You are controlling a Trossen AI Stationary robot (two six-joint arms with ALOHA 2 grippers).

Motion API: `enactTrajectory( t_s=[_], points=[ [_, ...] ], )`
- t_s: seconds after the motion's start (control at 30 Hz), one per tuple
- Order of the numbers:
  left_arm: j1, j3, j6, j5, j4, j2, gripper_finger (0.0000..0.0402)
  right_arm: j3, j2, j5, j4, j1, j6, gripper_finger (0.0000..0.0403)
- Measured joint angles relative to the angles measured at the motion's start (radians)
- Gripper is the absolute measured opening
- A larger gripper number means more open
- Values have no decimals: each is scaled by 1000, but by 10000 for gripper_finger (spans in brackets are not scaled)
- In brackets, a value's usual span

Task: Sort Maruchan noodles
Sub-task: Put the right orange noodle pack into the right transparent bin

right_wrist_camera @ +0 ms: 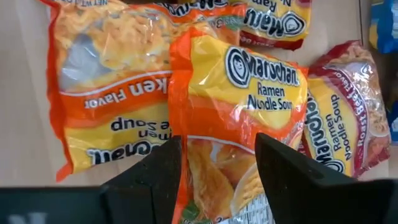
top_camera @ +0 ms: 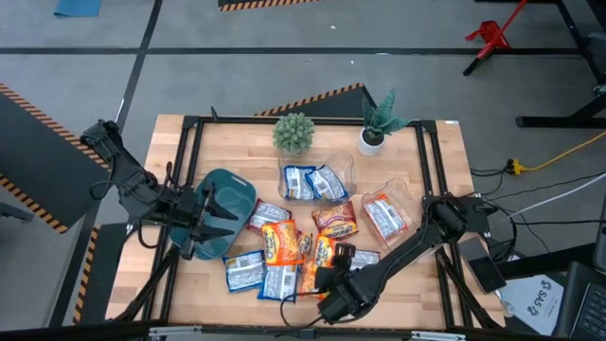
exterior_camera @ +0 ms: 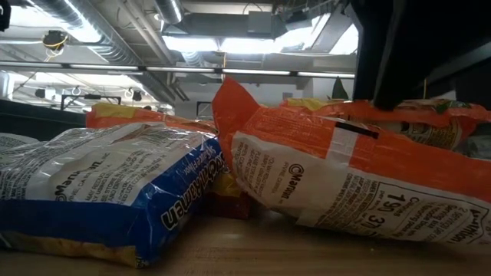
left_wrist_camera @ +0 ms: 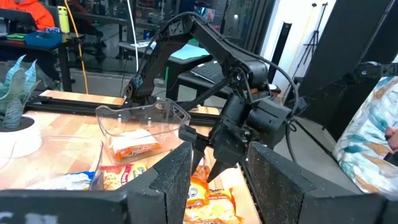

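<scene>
Several Maruchan noodles (top_camera: pixel 298 248) lie heaped near the desk's (top_camera: pixel 445 142) front edge. Over them, the right end effector (right_wrist_camera: pixel 217 155) has its fingers spread on either side of an orange-yellow packet (right_wrist_camera: pixel 239 118), not yet pinching it. Over the teal bin (top_camera: pixel 230 192), the left end effector (top_camera: pixel 210 216) waits with fingers spread.

The noodle packets (right_wrist_camera: pixel 242 106) are shiny, crinkly plastic. The table (top_camera: pixel 426 284) is smooth, light wood. The tub (left_wrist_camera: pixel 146 127) is clear, glossy plastic. The right gripper's fingers (right_wrist_camera: pixel 289 171) look dull black.
</scene>
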Motion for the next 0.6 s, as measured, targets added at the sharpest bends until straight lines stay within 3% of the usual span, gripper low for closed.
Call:
enactTrajectory(
  t_s=[0.23,0.6],
  points=[
    [-1,0,-1,32,-3,0,154,0,0,-16,25,1,12,196],
    [0,0,-1,34,-7,0,154,0,7,-8,-11,0,27,271]
  ],
)
